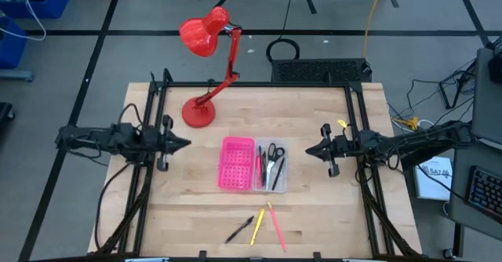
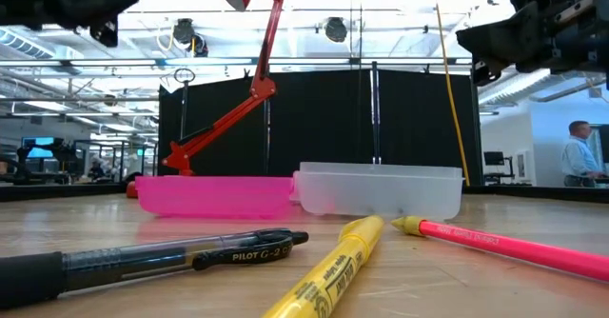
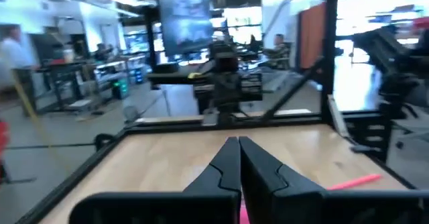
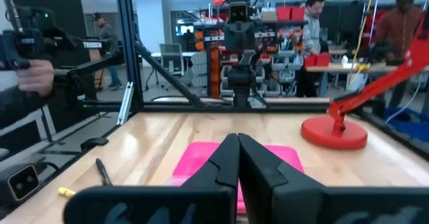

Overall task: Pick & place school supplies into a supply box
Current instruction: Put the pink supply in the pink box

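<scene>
The supply box (image 1: pixel 252 165) lies open mid-table, its pink perforated half (image 1: pixel 237 163) left of the clear tray (image 1: pixel 271 166). Inside the tray lie scissors (image 1: pixel 274 158) and a red pen (image 1: pixel 260 166). Near the table's near edge rest a black pen (image 1: pixel 239 229), a yellow highlighter (image 1: pixel 256 227) and a pink pencil (image 1: pixel 275 225). My left gripper (image 1: pixel 187 143) hovers left of the box, shut and holding nothing. My right gripper (image 1: pixel 307 150) hovers right of it, also shut and holding nothing.
A red desk lamp stands with its base (image 1: pixel 198 111) on the far left part of the table, its head (image 1: pixel 201 33) reaching beyond the far edge. Black frame rails (image 1: pixel 153 97) line the table's sides. People show in the room behind.
</scene>
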You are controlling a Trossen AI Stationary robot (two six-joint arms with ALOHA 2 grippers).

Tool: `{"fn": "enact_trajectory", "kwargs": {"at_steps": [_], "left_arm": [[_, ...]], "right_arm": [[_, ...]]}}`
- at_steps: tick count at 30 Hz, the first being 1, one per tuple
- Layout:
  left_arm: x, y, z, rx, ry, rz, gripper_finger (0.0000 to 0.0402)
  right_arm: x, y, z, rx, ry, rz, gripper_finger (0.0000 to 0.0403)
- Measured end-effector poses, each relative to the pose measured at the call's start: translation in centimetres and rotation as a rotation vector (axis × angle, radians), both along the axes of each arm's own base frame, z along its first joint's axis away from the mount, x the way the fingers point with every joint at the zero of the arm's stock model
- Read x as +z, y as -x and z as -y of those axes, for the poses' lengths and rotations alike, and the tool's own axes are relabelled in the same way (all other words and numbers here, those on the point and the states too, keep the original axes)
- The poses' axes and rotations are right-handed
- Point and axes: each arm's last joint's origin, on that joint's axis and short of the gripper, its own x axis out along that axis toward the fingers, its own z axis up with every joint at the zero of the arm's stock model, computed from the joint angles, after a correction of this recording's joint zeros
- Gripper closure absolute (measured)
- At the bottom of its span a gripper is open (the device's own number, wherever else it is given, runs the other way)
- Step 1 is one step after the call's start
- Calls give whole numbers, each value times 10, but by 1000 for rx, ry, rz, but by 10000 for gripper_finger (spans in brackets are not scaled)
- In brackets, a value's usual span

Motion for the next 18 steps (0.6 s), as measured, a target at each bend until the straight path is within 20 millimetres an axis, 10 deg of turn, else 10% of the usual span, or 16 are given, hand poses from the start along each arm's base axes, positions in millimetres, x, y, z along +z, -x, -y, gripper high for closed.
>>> {"fn": "enact_trajectory", "kwargs": {"at_steps": [9,18], "left_arm": [[-57,-5,0,27,-5,-53,397],[-55,-2,2,-70,-110,-1,398]], "right_arm": [[0,0,0,3,-35,-8,403],[-1,0,2,-70,-51,-5,403]]}}
